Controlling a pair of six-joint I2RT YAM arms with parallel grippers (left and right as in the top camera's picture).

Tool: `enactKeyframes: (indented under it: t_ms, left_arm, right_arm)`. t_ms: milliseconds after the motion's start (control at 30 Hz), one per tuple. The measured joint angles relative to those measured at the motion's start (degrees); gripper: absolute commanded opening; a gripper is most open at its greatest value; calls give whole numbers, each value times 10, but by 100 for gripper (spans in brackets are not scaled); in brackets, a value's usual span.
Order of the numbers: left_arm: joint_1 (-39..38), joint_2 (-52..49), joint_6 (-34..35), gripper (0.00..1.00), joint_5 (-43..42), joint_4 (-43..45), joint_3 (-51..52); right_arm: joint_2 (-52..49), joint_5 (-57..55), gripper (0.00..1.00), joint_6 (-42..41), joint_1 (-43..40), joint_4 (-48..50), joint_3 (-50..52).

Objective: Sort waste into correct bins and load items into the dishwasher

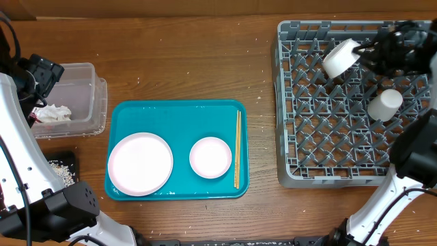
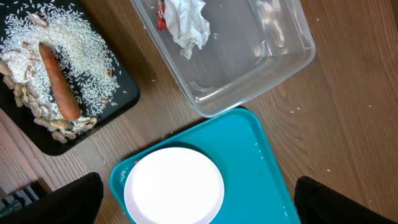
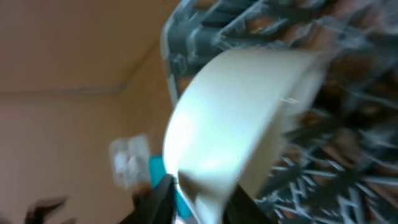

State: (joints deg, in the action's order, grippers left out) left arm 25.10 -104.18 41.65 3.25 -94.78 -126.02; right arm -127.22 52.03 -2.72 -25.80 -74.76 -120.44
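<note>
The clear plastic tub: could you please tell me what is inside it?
A crumpled white napkin lies in the tub, with a red wrapper tucked against its edge. The napkin hides whatever lies beneath it, and part of the wrapper.

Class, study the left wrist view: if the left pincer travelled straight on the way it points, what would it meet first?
Most likely the clear plastic tub: it lies ahead of the open left pincer in that view. Depth is unclear, so this is only probable.
</note>
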Motion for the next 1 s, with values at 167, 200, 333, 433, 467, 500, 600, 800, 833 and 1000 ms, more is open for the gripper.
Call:
enactKeyframes:
  t_ms: [167, 200, 333, 433, 467, 500, 600, 800, 833, 1000]
  left_arm:
    - [0, 0, 0, 100, 0, 0, 0]
    - [0, 0, 0, 100, 0, 0, 0]
    - [0, 0, 0, 100, 0, 0, 0]
    - [0, 0, 0, 100, 0, 0, 0]
    - [0, 0, 0, 100, 0, 0, 0]
    - [0, 0, 0, 100, 0, 0, 0]
    - [0, 0, 0, 100, 0, 0, 0]
    - [0, 0, 0, 100, 0, 0, 0]
    - [0, 0, 0, 100, 0, 0, 0]
    - [0, 0, 0, 100, 0, 0, 0]
  right_arm:
    - [7, -171, 69, -38, -14, -104, -121]
    - [10, -207, 69, -48, -14, -127, -148]
    - [29, -281, 68, -69, -10, -196, -221]
    - [50, -300, 66, -77, 5, -222, -248]
    - [57, -301, 66, -78, 13, -222, -252]
    - [65, -300, 66, -78, 25, -223, -254]
    - [83, -299, 66, -78, 94, -223, -255]
    - [87, -303, 66, -78, 338, -219, -225]
    - [87, -307, 67, -78, 380, -218, -213]
    - [84, -360, 73, -124, 554, -177, -145]
